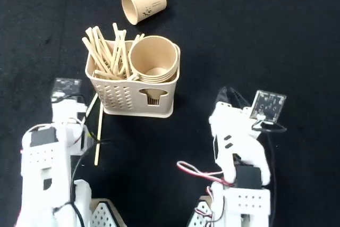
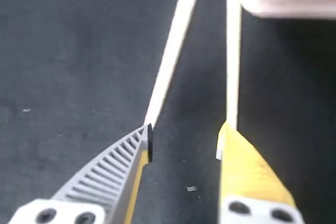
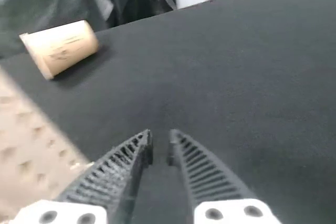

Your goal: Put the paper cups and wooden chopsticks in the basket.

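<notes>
Basket (image 1: 114, 97) sits left of the surface's (image 1: 265, 41) centre; it holds a stack of paper cups (image 1: 154, 57) and a bundle of chopsticks (image 1: 106, 54); one loose cup (image 1: 143, 5) lies on its side near the far edge; two loose chopsticks (image 1: 99, 136) lie flat just beside the basket, toward the left edge.

Left end effector (image 2: 184, 140): jaws wide, empty, low over the near ends of the loose pair, one tip at each stick; contact cannot be confirmed. Right end effector (image 3: 160, 148): jaws narrow, nothing between them, hanging above bare surface toward the near right.

Step in hand, as judged: pick up the loose pair. The sticks splay as wide as the jaws; shift so both lie inside; grip nearer mid-length, not the tips, or they may pivot; press to the surface; close slowly so they gather; lift above the rim before crossing.
</notes>
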Motion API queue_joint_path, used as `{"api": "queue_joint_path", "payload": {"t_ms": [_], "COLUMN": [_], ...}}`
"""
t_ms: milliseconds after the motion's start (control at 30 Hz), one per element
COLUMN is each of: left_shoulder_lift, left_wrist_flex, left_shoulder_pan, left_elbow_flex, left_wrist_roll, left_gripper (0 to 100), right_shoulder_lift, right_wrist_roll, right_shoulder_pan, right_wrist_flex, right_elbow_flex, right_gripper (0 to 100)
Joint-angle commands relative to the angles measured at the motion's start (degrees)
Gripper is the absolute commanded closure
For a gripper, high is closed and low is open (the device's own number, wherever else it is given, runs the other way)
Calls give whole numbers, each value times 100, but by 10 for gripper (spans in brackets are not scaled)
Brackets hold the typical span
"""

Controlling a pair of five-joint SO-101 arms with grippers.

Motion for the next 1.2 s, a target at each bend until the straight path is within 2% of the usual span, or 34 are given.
{"api": "queue_joint_path", "payload": {"t_ms": [0,133,267,500,667,733,833,967,1067,1167], "left_shoulder_lift": [-1160,-2242,-3332,-5002,-5116,-5125,-5143,-5143,-5143,-5143], "left_wrist_flex": [-79,-141,-88,457,607,598,607,607,598,598], "left_shoulder_pan": [-171,-180,-180,-180,-163,-154,-145,-171,-145,-145], "left_elbow_flex": [356,1077,1648,2167,2202,2202,2211,2229,2246,2246], "left_wrist_roll": [308,369,369,343,334,334,334,325,308,167], "left_gripper": [784,784,784,782,780,780,781,781,781,782], "right_shoulder_lift": [75,866,2536,5455,6712,7116,7662,8400,8892,9209], "right_wrist_roll": [-18,-26,-18,-44,-273,-378,-580,-615,-607,-598], "right_shoulder_pan": [-747,-1055,-1081,-1090,-1398,-1741,-2242,-2743,-2840,-2840], "right_wrist_flex": [1653,2629,3218,4624,5512,5793,5925,5925,5943,5952], "right_elbow_flex": [-2009,-3837,-5332,-8242,-10202,-10870,-11521,-11793,-11776,-11662], "right_gripper": [868,864,863,863,863,863,842,740,693,691]}}
